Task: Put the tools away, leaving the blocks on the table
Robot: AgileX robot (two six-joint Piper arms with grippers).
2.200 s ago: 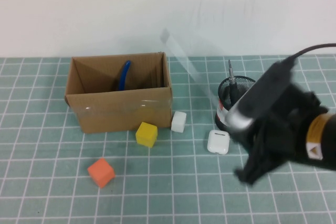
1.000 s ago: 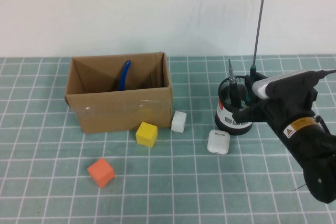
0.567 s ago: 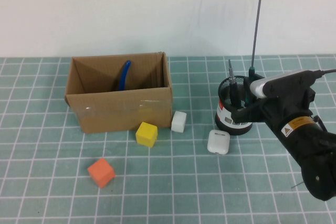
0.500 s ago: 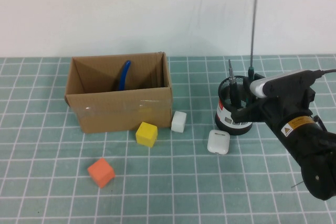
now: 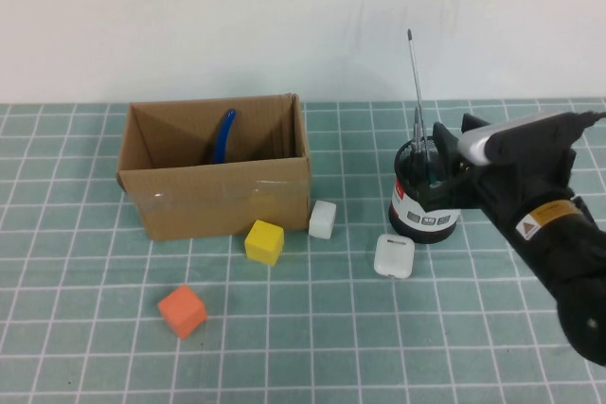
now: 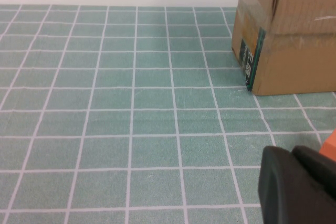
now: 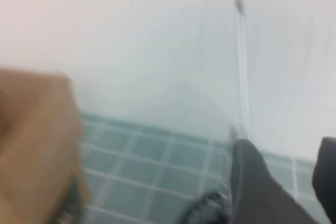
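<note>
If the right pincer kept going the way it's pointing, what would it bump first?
Probably the black mesh cup: the right pincer sits at its rim, aimed toward it, with the long screwdriver standing inside. Depth is unclear. The left pincer sits low over the table.

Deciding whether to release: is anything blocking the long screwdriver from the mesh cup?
Nothing visible blocks it. The long screwdriver already stands inside the mesh cup beside the short screwdriver, leaning. The right gripper sits at the cup's rim. The left gripper hangs low over the mat.
</note>
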